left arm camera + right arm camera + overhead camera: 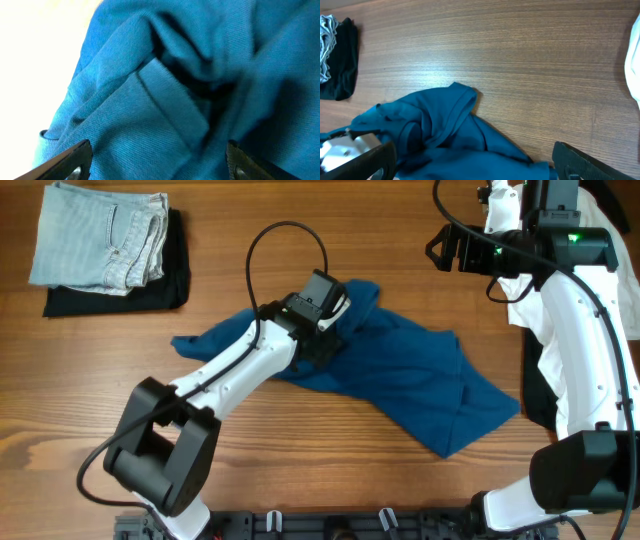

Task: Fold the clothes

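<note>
A crumpled blue shirt lies spread across the middle of the wooden table. My left gripper is low over its upper left part, jaws open, with blue cloth filling the gap between the fingertips. A stitched hem of the shirt shows right in front of it. My right gripper hangs high above the table at the upper right, open and empty; its view looks down on the shirt's top edge from a distance.
A folded stack of light denim on a black garment sits at the far left corner. White and black clothes are piled at the right edge, under my right arm.
</note>
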You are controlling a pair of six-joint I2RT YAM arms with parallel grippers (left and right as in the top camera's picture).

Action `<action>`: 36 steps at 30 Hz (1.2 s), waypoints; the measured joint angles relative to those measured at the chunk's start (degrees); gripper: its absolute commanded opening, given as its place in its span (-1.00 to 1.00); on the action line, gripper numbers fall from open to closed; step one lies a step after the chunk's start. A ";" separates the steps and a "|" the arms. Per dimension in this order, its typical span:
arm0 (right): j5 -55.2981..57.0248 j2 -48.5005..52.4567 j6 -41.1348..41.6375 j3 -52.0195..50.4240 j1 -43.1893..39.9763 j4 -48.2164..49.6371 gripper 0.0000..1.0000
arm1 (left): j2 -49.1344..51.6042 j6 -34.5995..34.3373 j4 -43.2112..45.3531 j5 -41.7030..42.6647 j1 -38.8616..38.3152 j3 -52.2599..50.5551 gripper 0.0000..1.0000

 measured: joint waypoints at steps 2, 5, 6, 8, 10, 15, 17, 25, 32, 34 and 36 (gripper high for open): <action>0.00 0.00 0.00 -0.02 0.00 0.00 1.00 | 1.18 -0.50 0.50 -0.42 0.48 0.00 0.40; 0.00 0.00 0.00 -0.04 0.00 0.02 0.99 | 2.25 -0.94 1.07 -0.79 0.61 0.00 0.13; 0.00 0.00 0.00 -0.04 0.00 0.02 0.99 | 2.29 -0.90 1.33 -0.85 0.61 0.00 0.01; 0.00 0.00 0.00 -0.04 0.00 0.02 0.99 | 2.29 -0.85 2.03 -1.01 0.61 0.00 -0.17; 0.00 0.00 0.00 -0.04 0.00 0.20 0.99 | 2.29 -1.14 2.54 -1.22 0.61 0.00 -0.52; 0.00 0.00 0.00 -0.04 0.00 0.72 0.98 | 2.29 -2.32 3.04 -2.19 0.61 0.00 -0.92; 0.00 0.00 0.00 -0.04 0.00 0.83 0.98 | 2.29 -2.82 3.06 -2.93 0.61 0.00 -0.92; 0.00 0.00 -0.02 -0.04 0.00 -0.66 0.75 | -4.57 -12.90 -8.46 -10.29 5.46 14.45 -0.92; 0.22 0.00 -0.37 -0.07 0.00 -5.92 0.70 | -19.91 -16.31 -7.93 -11.74 14.23 20.31 -0.92; 0.24 0.00 -0.79 -0.07 0.02 -8.17 0.68 | -20.00 -16.39 -7.85 -11.74 15.45 20.31 -0.92; 0.24 0.00 -1.49 -0.09 0.07 -11.26 0.65 | -19.89 -16.57 -7.69 -11.72 16.33 20.28 -0.92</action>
